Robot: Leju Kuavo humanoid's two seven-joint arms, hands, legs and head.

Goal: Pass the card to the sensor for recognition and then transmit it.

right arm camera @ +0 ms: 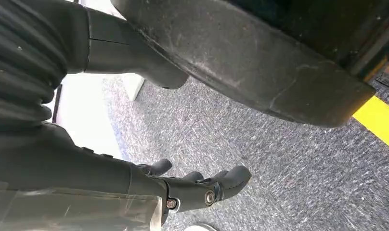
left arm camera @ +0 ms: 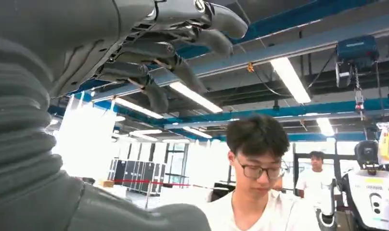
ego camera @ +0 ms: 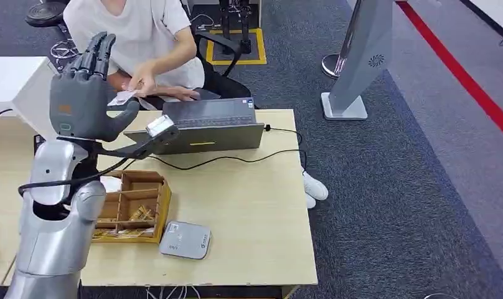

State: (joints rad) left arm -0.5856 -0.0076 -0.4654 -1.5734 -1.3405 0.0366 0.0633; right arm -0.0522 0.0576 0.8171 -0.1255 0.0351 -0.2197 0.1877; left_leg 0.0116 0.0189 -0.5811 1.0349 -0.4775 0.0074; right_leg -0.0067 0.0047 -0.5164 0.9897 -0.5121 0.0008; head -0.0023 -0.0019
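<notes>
A pale wood table (ego camera: 249, 212) is carrying a grey laptop (ego camera: 205, 128), a light grey sensor (ego camera: 185, 240) and a tan wooden organiser (ego camera: 137, 205). Speckled dark grey carpet (ego camera: 392, 187) is showing red and yellow stripes. The person (ego camera: 143, 37) is wearing white.

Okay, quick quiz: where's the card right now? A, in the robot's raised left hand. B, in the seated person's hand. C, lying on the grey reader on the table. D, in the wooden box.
B: the seated person's hand holds the card beyond the table edge, just past the raised left hand, whose fingers are spread and hold nothing.
</notes>
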